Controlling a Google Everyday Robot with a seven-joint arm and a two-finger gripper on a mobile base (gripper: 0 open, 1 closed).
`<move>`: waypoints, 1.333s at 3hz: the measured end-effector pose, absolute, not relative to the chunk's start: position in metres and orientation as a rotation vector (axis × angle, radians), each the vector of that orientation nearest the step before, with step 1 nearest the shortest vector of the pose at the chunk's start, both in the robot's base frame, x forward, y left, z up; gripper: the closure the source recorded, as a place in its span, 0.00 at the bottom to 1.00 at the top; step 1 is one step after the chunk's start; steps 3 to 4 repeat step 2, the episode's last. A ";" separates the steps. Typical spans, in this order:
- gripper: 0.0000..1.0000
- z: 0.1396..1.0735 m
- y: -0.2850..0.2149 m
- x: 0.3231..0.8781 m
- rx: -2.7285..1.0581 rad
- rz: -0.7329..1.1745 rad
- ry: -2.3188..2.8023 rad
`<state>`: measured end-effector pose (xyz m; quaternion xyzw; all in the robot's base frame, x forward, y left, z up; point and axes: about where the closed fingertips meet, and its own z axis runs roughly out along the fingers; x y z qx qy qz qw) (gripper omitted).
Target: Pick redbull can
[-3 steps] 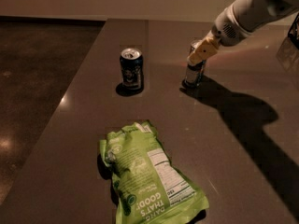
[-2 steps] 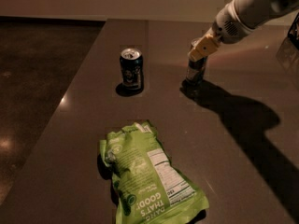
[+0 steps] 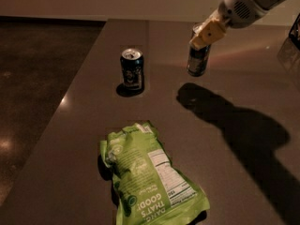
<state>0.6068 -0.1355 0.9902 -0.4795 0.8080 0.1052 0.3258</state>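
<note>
Camera view: the gripper (image 3: 205, 35), with its pale yellow fingers (image 3: 208, 32) closed around the top of the redbull can (image 3: 198, 61), holds the slim blue-and-silver can upright over the far right part of the dark surface (image 3: 89, 97). The can appears to hang clear of the surface, since its shadow (image 3: 197, 95) lies apart from its base, though the dim light leaves this uncertain. A grip high on the can keeps the fingers clear of the surface and of its neighbours. The white arm (image 3: 246, 3) reaches in from the upper right and slopes down to the left, its wrist tilted over the can. A shorter dark can (image 3: 132, 69) stands well apart to the left. A green snack bag (image 3: 150, 177) lies flat near the front edge.
</note>
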 end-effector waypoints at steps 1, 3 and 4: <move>1.00 1.012 -0.127 0.596 -1.306 0.273 2.072; 1.00 1.015 -0.127 0.594 -1.313 0.272 2.067; 1.00 1.015 -0.127 0.594 -1.313 0.272 2.067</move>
